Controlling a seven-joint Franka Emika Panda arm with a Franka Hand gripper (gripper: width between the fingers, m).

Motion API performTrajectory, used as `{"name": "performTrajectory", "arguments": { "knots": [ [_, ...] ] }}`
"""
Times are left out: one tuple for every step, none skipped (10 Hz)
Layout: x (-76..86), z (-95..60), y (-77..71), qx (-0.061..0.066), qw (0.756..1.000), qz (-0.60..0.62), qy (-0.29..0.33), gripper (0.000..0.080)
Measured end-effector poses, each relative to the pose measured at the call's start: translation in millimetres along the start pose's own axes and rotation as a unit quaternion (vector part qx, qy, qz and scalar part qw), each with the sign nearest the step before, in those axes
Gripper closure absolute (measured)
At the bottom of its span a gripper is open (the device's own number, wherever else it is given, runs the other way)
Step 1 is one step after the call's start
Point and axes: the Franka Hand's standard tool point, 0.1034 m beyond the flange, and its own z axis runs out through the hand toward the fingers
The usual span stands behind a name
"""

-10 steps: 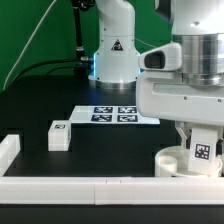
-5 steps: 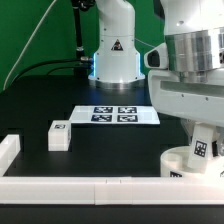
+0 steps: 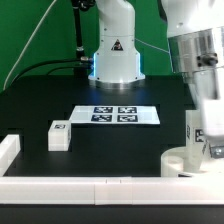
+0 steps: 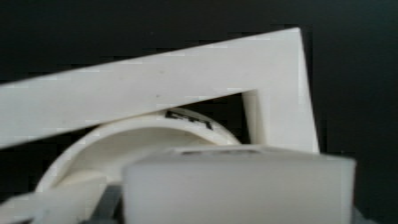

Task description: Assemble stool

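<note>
The round white seat [image 3: 180, 163] lies at the exterior view's lower right, beside the front border bar. My gripper [image 3: 203, 128] is right above it, shut on a white leg [image 3: 200, 142] held upright, its tag facing the camera and its lower end at the seat. In the wrist view the held leg [image 4: 222, 185] fills the near field, with the seat [image 4: 116, 145] behind it. A second leg [image 3: 59, 135] lies loose on the table at the left. I do not see the third leg.
The marker board [image 3: 115, 115] lies in the middle, in front of the robot base [image 3: 113, 55]. White border bars run along the front [image 3: 90, 187] and the left [image 3: 8, 150]; the front bar's corner [image 4: 196, 75] with the right bar shows in the wrist view.
The arm and gripper have shifted toward the exterior view's right with the leg, which stays at the seat. The loose leg has not moved.
</note>
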Motion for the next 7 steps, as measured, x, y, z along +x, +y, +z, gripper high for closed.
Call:
{"name": "performTrajectory", "arguments": {
  "knots": [
    [-1.1,0.6,1.6,0.008,1.000,0.012,0.000,0.0476],
    [-2.7,1.6,6.0,-0.007,0.999,0.047,0.003,0.0476],
    [-2.9,1.6,5.8,-0.006,0.998,0.056,0.000,0.0476],
    [-3.2,1.9,6.4,-0.007,0.996,0.087,-0.001,0.0476],
    [-3.5,2.1,6.8,-0.007,0.994,0.105,-0.002,0.0476],
    [-3.6,2.1,6.9,-0.007,0.992,0.125,-0.003,0.0476],
    [-3.8,1.4,5.8,0.004,0.986,0.165,-0.013,0.0476]
  ]
}}
